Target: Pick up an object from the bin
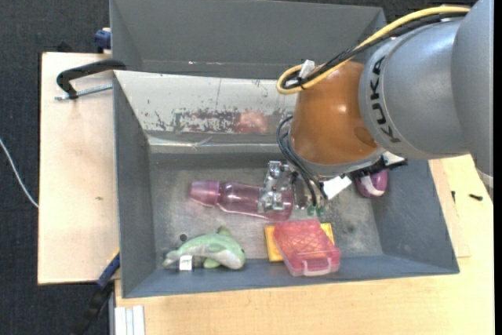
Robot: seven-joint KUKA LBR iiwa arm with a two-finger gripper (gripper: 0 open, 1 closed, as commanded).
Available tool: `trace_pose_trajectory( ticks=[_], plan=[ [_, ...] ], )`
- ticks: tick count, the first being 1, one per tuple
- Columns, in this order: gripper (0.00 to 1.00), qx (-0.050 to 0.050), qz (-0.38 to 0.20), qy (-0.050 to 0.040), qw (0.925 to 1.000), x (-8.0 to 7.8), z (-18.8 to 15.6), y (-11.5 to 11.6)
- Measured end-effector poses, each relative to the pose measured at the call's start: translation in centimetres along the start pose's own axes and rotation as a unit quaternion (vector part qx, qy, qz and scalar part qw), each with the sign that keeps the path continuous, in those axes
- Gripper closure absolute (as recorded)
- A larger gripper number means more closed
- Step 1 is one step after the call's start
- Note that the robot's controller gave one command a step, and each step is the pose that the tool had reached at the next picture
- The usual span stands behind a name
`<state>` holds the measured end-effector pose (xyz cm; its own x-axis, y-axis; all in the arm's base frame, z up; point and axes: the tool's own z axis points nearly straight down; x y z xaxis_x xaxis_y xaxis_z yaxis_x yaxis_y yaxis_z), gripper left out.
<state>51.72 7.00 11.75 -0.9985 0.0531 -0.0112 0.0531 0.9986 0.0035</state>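
Five loose things are counted on the floor of the grey metal bin: one pink translucent bottle, one green soft toy, one pink meshed basket, one orange flat block and one small purple thing.

The bottle is laid on its side near the middle of the floor, with its narrow neck turned to the left and its wider body to the right. The green toy is placed near the front left corner, well apart from the bottle, and a small white tag is seen at its left end. The pink basket is set near the front wall, right of the middle. It is laid partly upon the orange block, of which a strip is left showing at the basket's left and top edges. Whether anything is held in the basket cannot be told. The purple thing is found toward the right wall, partly covered by the arm.

The gripper is seen inside the bin, below the orange wrist cover. It is placed directly over the wide right end of the bottle, just behind the basket. Whether it is released or clenched cannot be told, and contact with the bottle cannot be made out.
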Motion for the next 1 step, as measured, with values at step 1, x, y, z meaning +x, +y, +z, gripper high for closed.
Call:
trace_pose_trajectory(
  ticks=[1],
  plan=[
    [0.0,-0.001,0.001,-0.0099,1.0,-0.21,0.54,-0.08]
  ],
)
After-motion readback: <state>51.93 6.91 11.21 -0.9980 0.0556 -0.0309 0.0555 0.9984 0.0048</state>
